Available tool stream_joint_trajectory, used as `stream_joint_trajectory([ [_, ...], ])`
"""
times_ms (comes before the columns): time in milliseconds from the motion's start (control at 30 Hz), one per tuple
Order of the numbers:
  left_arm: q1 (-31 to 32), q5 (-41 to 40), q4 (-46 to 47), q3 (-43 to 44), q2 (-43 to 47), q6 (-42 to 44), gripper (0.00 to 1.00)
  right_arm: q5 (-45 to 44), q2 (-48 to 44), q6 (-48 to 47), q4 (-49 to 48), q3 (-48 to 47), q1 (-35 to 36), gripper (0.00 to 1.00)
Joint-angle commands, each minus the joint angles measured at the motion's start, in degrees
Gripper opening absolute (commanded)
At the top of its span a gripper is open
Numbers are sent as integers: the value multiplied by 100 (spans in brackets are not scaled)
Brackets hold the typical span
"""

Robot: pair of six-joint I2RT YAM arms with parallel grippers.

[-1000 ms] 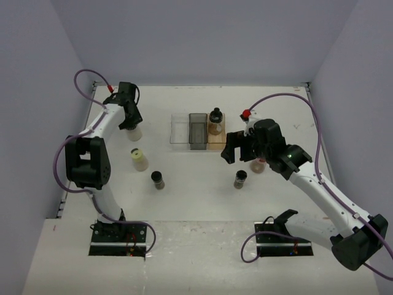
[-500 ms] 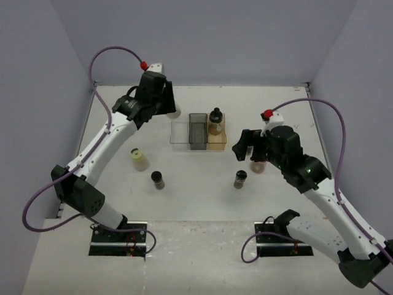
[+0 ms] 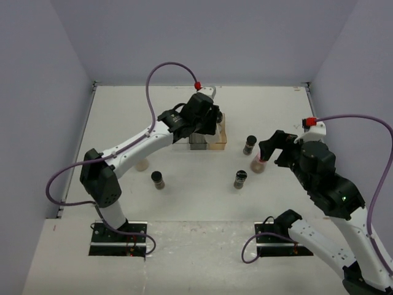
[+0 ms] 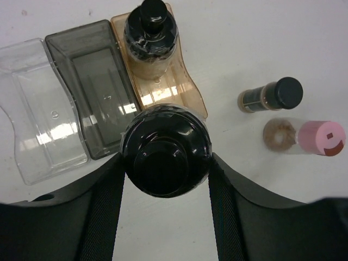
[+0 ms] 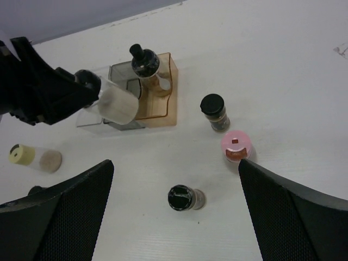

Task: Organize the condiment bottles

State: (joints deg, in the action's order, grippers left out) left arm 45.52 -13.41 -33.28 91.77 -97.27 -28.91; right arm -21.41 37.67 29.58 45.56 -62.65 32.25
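My left gripper (image 3: 206,120) is shut on a black-capped bottle (image 4: 165,157) of pale powder and holds it above the three-part tray (image 4: 92,92). Another black-capped bottle (image 4: 150,38) stands in the tray's tan part. To the right of the tray stand a black-capped bottle (image 3: 249,145), a pink-capped one (image 3: 258,164) and another black-capped one (image 3: 240,179). A black-capped bottle (image 3: 158,179) stands at the near left. The yellow-green-capped bottle (image 5: 32,157) stands upright at the left. My right gripper (image 3: 275,147) is open and empty, raised above the pink-capped bottle (image 5: 235,147).
The left arm (image 3: 135,147) stretches from the near left across to the tray and covers part of it in the top view. Pale walls stand close on the left, back and right of the white table (image 3: 123,110).
My left arm has swung from the far left to over the tray, carrying the bottle. My right arm has drawn back to the right, uncovering a black-capped bottle.
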Motion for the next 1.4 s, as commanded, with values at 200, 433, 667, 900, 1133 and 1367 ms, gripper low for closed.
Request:
stream_joint_trajectory([
  [200, 45, -74, 647, 1036, -907, 122, 0, 58, -5, 127, 216, 78, 1, 99],
  [433, 45, -258, 717, 1282, -1329, 87, 0, 93, 21, 56, 216, 174, 1, 99],
  [667, 36, -496, 726, 1353, -1698, 140, 0, 190, 47, 12, 111, 368, 1, 99],
  [900, 36, -672, 919, 1142, -1883, 140, 0, 321, 126, -31, 14, 464, 1, 99],
  [1133, 45, -470, 928, 1151, -2076, 157, 40, 427, 381, -49, -91, 605, 1, 99],
  [1367, 45, -470, 841, 1019, -1708, 166, 76, 523, 645, -40, -179, 702, 1, 99],
])
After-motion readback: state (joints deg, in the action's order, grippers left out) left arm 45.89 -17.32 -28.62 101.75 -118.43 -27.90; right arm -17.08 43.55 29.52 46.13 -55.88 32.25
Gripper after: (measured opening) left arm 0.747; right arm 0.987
